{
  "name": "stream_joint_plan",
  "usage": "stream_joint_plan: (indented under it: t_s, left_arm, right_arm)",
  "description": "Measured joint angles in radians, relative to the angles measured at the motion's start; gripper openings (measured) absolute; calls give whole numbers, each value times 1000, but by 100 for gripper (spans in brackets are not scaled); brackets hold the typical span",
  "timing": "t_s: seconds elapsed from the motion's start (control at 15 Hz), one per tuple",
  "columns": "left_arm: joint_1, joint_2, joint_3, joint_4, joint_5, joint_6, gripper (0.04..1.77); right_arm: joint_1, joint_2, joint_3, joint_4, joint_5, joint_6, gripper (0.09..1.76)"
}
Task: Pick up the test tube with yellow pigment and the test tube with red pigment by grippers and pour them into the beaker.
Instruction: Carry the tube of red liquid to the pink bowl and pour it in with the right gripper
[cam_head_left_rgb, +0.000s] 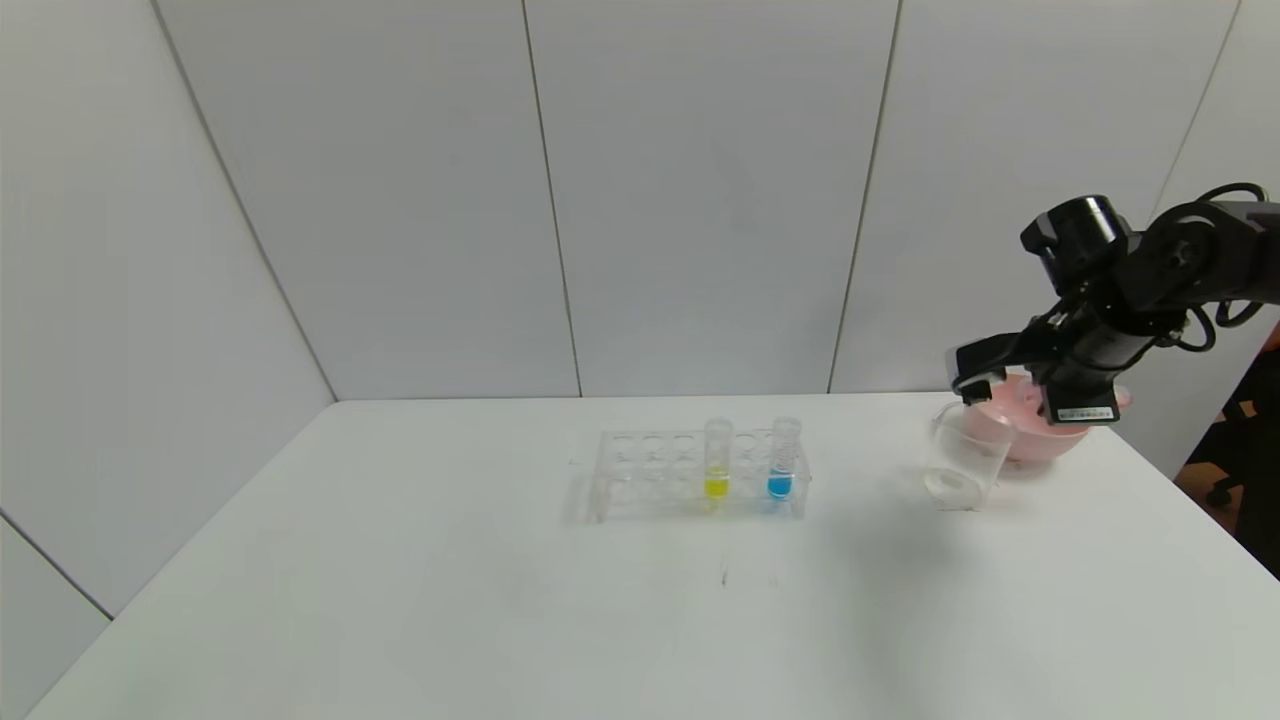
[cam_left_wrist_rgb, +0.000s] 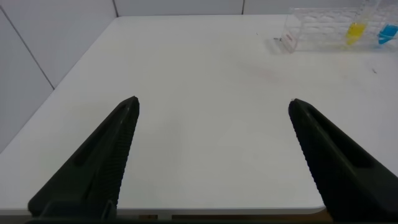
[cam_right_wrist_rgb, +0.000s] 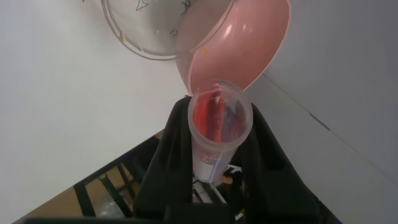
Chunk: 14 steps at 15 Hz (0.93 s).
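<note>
Holding the test tube with red pigment (cam_right_wrist_rgb: 219, 127) in the right gripper (cam_right_wrist_rgb: 214, 155), fingers (cam_right_wrist_rgb: 168, 155) pinched tight on the tube's sides. Seen from the right wrist view straight down the tube's open mouth, red showing inside, base hidden between the fingers. Pointed toward the pink bowl (cam_right_wrist_rgb: 242, 43) and the beaker (cam_right_wrist_rgb: 149, 31), both just ahead of the mouth; beaker cut off by the frame edge there. Hanging in the head view over the far right of the table (cam_head_left_rgb: 400, 600), right gripper (cam_head_left_rgb: 975, 385) just above the beaker (cam_head_left_rgb: 965, 455), with the pink bowl (cam_head_left_rgb: 1020, 435) right behind and partly hidden by the arm. Tube itself not visible from the head view, blocked by the gripper body. Can't tell if any liquid is in the beaker.

Sitting upright in the clear rack (cam_head_left_rgb: 640, 475) mid-table: the test tube with yellow pigment (cam_head_left_rgb: 717, 460), beside the tube with blue liquid (cam_head_left_rgb: 783, 458). Same pair visible at the corner of the left wrist view, yellow (cam_left_wrist_rgb: 356, 28) and blue (cam_left_wrist_rgb: 388, 31), tops cut off.

Hovering just short of the table's near edge, on the left: left gripper (cam_left_wrist_rgb: 214, 109), fingers (cam_left_wrist_rgb: 106, 162) spread wide, nothing between them. Out of sight in the head view.
</note>
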Motion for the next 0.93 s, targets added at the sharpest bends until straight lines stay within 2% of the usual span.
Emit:
stream_joint_plan:
  t_s: [0.6, 0.93]
  left_arm:
    - [0, 0, 0, 0, 0, 0, 172]
    - [0, 0, 0, 0, 0, 0, 172]
  right_arm:
    - [17, 36, -29, -9, -45, 6, 50]
    - [47, 54, -40, -15, -154, 6, 50]
